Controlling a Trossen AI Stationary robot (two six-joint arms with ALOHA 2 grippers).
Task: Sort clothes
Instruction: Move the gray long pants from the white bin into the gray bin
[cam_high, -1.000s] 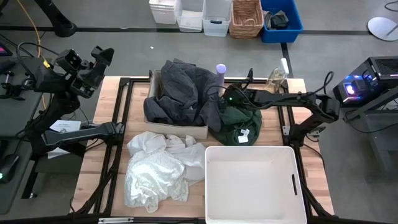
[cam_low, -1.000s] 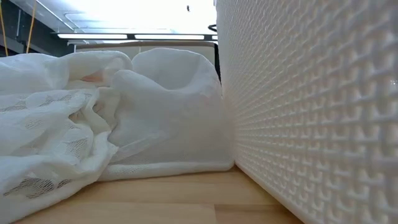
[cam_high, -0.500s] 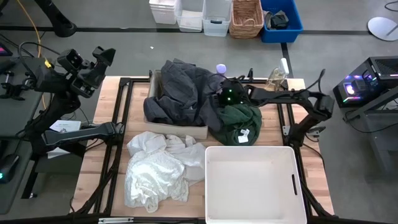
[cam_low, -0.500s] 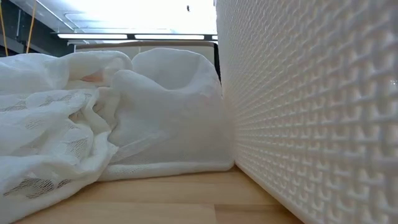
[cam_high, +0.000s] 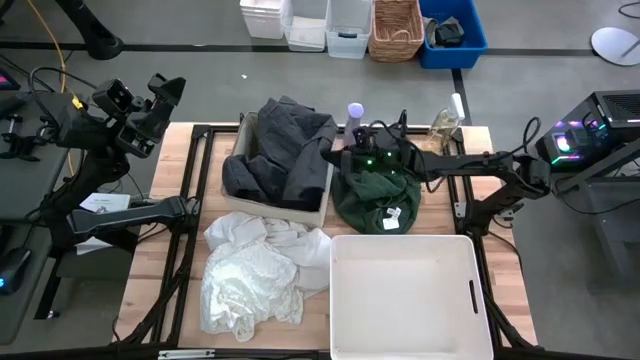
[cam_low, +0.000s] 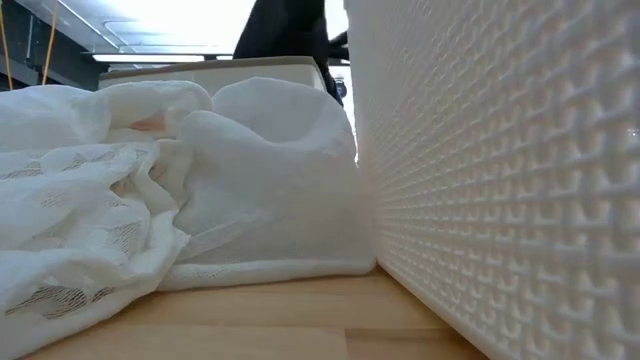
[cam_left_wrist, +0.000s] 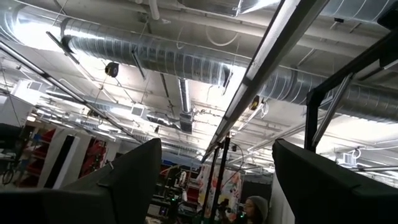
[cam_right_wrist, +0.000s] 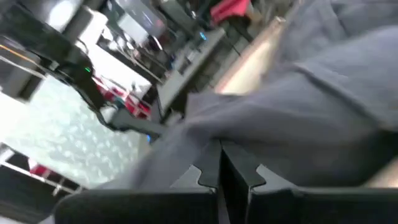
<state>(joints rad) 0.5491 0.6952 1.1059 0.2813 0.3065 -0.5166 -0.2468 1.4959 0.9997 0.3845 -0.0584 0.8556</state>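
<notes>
Presently the dark grey top (cam_high: 285, 150) is draped over a shallow cream tray (cam_high: 318, 205) at the back of the table (cam_high: 170, 255), and one edge of it is stretched toward the right gripper (cam_high: 345, 157), which is reached across above the dark green top (cam_high: 378, 192). In the right wrist view the jaws are seen drawn tight together with grey fabric (cam_right_wrist: 298, 124) lying right at their tips, so a pinch on a fold of the dark grey top is judged to be in place, though how much cloth is caught cannot be told. For the step to be done well, the garment should be lifted high before any sideways carry, so that its hanging bulk is freed from the tray wall and the lavender bottle (cam_high: 355, 112) just beside the gripper is not knocked; a slow pull is advised, since a thin pinch on soft cloth may slip. The dark green top, lying just under the arm and touching the tray's side, should be watched lest it be dragged along. The white pieces (cam_high: 255, 270) lie heaped at the front, beside the white plastic bin (cam_high: 345, 300). The left gripper (cam_high: 150, 95) is held off the table's back left corner, its jaws spread apart and holding nothing.
</notes>
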